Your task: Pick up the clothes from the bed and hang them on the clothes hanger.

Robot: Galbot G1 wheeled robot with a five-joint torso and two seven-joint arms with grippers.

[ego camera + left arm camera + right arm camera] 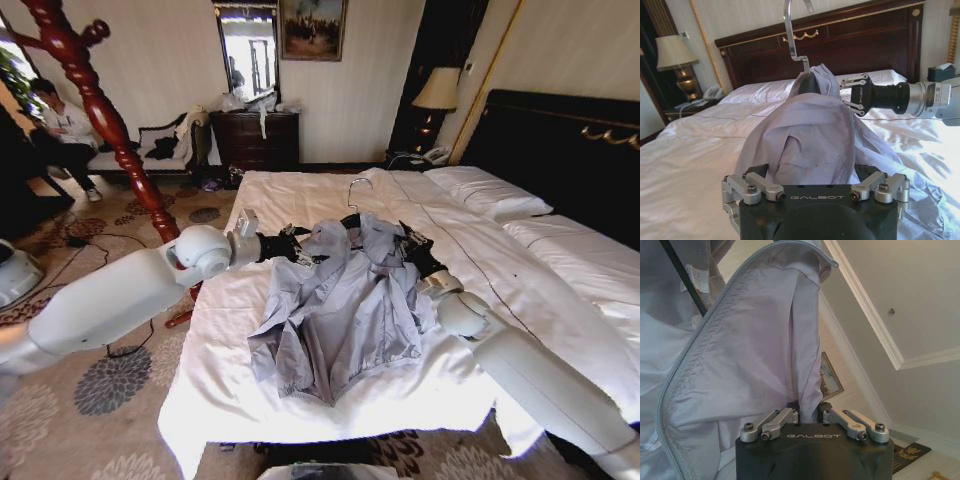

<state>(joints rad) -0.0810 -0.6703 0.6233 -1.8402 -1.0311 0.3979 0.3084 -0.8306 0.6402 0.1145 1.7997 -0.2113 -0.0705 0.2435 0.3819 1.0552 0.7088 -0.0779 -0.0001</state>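
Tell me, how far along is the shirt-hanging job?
Done: the thin black hanger sits inside the pale grey-blue wrinkled shirt. In hand: right gripper clamps one of the shirt's shoulders, left gripper is open at the other, above the white-duveted bed. Left: hooking it up somewhere.

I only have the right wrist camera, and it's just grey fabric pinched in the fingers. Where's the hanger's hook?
Observer: The hook sticks up out of the collar of the shirt, with the hanger inside.
Operator: Is the shirt off the bed?
Observer: No. Its lower half rests on the bed; the collar end is raised.
Operator: Where's the other arm?
Observer: The left gripper is at the opposite shoulder, facing the right gripper.
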